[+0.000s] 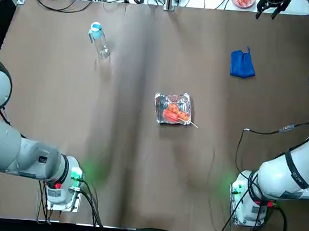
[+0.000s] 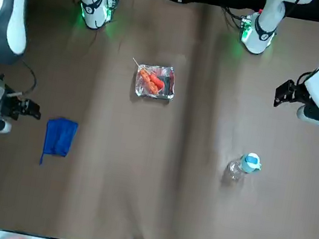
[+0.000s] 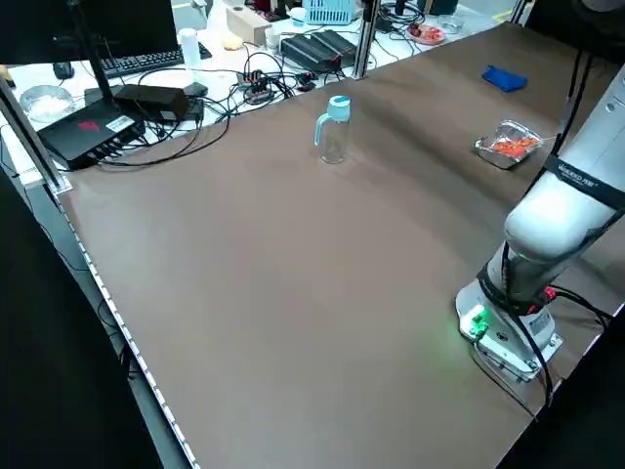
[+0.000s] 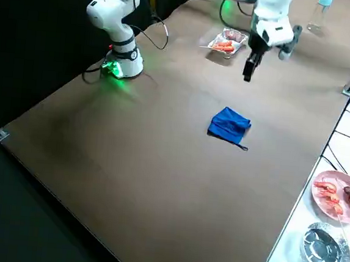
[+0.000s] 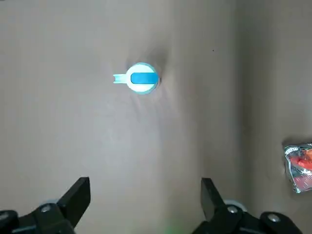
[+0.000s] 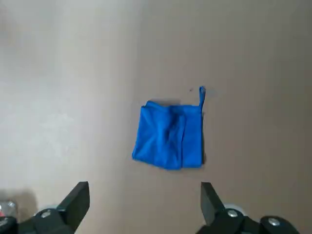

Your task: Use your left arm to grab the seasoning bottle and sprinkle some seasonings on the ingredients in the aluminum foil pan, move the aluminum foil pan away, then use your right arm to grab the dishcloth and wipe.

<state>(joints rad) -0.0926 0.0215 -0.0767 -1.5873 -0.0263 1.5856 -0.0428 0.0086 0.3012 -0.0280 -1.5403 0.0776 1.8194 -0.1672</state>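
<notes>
Two raised grippers, jaws apart | left gripper [image 5: 146, 181]: foil pan's [image 1: 161, 101] 9 o'clock | right gripper [image 6: 145, 186]: 3 o'clock | upright bottle [image 1: 101, 46]: 10 o'clock | cloth [image 1: 242, 64]: 2 o'clock

Pink plate [image 4: 322, 209] beside round foil bowl [image 4: 326, 248], black monitor [image 3: 80, 37].

Left end effector [image 5: 145, 202] open, raised; right end effector [image 6: 145, 204] likewise.
</notes>
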